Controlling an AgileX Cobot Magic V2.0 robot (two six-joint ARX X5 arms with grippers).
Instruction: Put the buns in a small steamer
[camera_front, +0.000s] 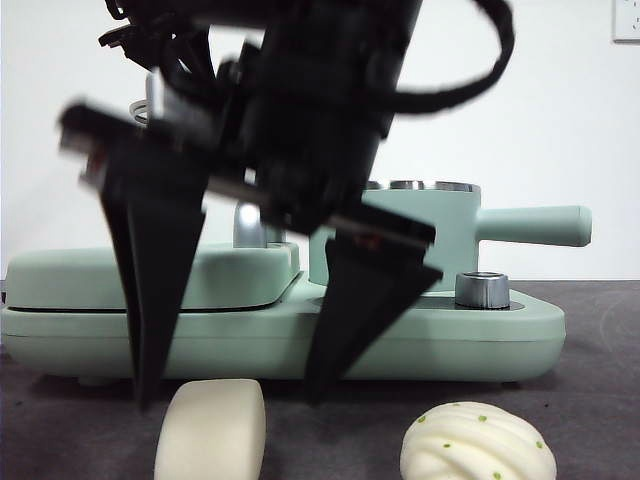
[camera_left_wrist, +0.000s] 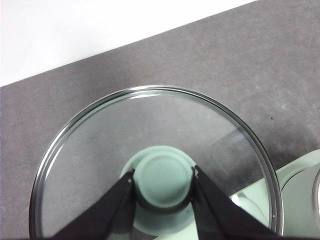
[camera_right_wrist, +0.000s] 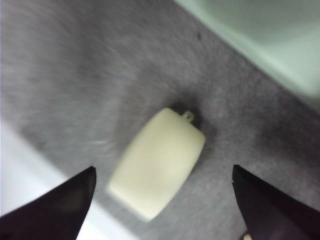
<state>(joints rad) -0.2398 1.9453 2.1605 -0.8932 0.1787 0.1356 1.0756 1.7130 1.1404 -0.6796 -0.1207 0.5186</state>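
Smooth bun (camera_front: 211, 432): cream oblong, matte, lying on the grey mat; directly below the right gripper (camera_front: 225, 395), between its two spread jaw tips, not touching either; in the right wrist view (camera_right_wrist: 157, 162) it lies skewed across the gap, one small nub at an end.

Pleated bun (camera_front: 477, 443): round, white, swirled folds with green specks; on the mat just beyond the same claw's nearer tip, apart from the oblong one.

Small steamer (camera_front: 420, 240): mint-green pot, steel rim, straight side handle; upright on its base behind the claw; lid off.

Lid (camera_left_wrist: 100, 150): glass, steel-rimmed; green knob (camera_left_wrist: 163, 181) pinched in the left gripper (camera_left_wrist: 163, 187).
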